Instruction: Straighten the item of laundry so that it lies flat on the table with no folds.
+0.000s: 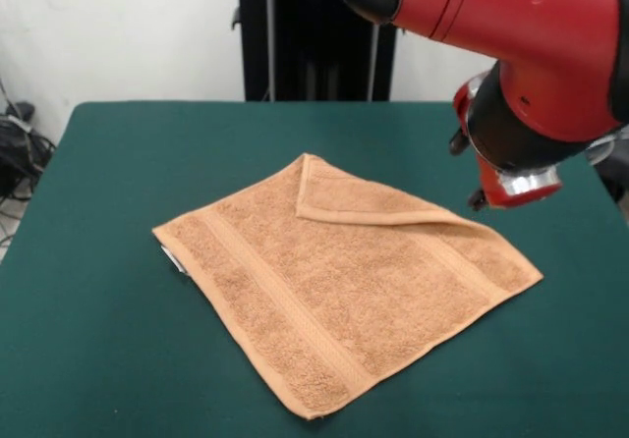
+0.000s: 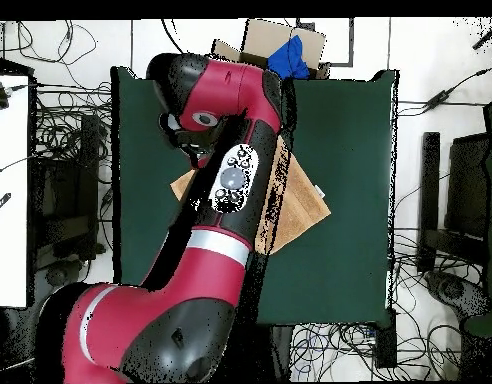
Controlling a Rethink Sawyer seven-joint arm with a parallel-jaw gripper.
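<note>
We see the orange-tan towel (image 1: 344,291) lying in the middle of the green table (image 1: 108,261), filling the centre and lower part of the front view, turned so that its corners point toward the frame's edges like a diamond. Most of it lies flat, with a woven border band running down its left side and another near its right corner. The upper corner is folded over onto the cloth, making a long triangular flap (image 1: 359,200) whose crease runs from the upper middle of the towel down toward the right. A small white tag (image 1: 173,258) peeks out at the towel's left corner. The red and black arm (image 1: 511,35) enters from the upper right of the front view, and its wrist end hangs over the table just above the towel's right side, near the end of the fold. The gripper (image 1: 511,185) stands open, its tips showing spread apart in the front view. In the overhead view the arm (image 2: 215,200) covers most of the towel (image 2: 300,200), which shows at centre right of it and as a small corner at its left, and a cardboard box (image 2: 280,45) with something blue sits beyond the table's top edge.
</note>
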